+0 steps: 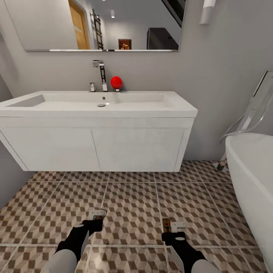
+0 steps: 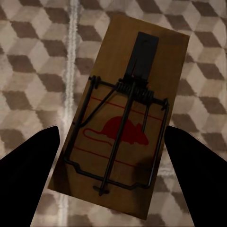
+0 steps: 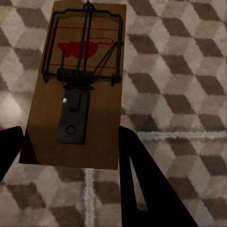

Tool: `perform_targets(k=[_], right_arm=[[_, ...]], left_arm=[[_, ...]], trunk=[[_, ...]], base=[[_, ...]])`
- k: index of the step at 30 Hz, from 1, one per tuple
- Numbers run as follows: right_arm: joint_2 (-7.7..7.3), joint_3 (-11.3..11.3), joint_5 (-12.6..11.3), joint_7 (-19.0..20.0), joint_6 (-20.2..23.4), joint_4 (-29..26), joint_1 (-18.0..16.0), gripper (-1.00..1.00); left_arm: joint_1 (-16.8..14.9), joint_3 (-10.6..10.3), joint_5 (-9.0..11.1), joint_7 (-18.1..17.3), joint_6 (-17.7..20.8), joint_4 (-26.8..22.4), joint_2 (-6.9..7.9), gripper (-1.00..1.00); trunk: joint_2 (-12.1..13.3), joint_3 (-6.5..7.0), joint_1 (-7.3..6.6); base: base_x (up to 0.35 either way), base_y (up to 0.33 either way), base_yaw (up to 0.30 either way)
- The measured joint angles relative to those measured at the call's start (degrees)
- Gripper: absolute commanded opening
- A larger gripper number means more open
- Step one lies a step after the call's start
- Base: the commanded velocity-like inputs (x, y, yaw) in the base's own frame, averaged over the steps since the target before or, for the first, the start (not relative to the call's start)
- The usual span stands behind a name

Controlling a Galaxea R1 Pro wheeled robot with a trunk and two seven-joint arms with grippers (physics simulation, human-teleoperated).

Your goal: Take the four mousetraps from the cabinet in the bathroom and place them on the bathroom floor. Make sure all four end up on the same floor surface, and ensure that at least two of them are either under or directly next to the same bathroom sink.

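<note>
Above the bathroom floor (image 1: pixel 132 204), each tool grips one mousetrap, two total.

I see a grey wall (image 1: pixel 220 76) at twelve o'clock with a mirror (image 1: pixel 102 24) and a wall lamp (image 1: pixel 207 10); a white bathtub (image 1: pixel 252 170) at three o'clock.

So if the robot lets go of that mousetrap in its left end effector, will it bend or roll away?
Probably neither. The mousetrap looks like a stiff, flat wooden board, so it should land flat on the bathroom floor. It looks thin, so likely light. Its wire spring might snap if bumped.
</note>
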Motion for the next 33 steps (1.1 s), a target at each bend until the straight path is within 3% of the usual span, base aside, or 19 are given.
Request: perform_targets(k=[5,11,16,20,28,33], right_arm=[[-0.07,-0.23,-0.13,-0.07,0.95,-3.2,-0.3,-1.0],[-0.02,-0.29,-0.7,-0.1,3.48,-4.26,-4.85,-1.0],[0.42,-0.32,-0.67,-0.1,3.64,-4.32,-6.01,-1.0],[1.88,-0.26,-0.52,-0.05,3.69,-4.45,-6.49,-1.0],[1.93,-0.24,-0.34,-0.05,3.85,-5.51,-7.57,-1.0],[1.93,-0.24,-0.29,0.02,3.87,-6.04,-8.96,-1.0]], left_arm=[[-0.2,-0.06,0.08,0.19,0.34,-0.19,-0.13,-1.0],[-2.23,-0.08,0.17,0.27,1.97,0.31,-0.46,-1.0],[-3.52,-0.06,0.14,0.25,2.15,0.93,-0.88,-1.0],[-3.81,-0.07,0.17,0.27,2.11,1.01,-0.88,-1.0],[-5.36,-0.06,0.37,0.88,2.15,-1.13,-0.95,-1.0],[-7.08,-0.06,2.98,1.19,2.11,-1.83,-0.95,-1.0]], trunk=[[-0.07,-1.11,0.13],[-0.15,-2.43,0.28],[-0.22,-3.55,0.41],[-0.27,-4.43,0.51],[-0.38,-6.2,0.72],[-0.44,-7.31,0.85]], base=[[0.0,0.0,0.0],[0.0,0.0,0.0],[0.0,0.0,0.0],[0.0,0.0,0.0],[0.0,0.0,0.0],[0.0,0.0,0.0]])
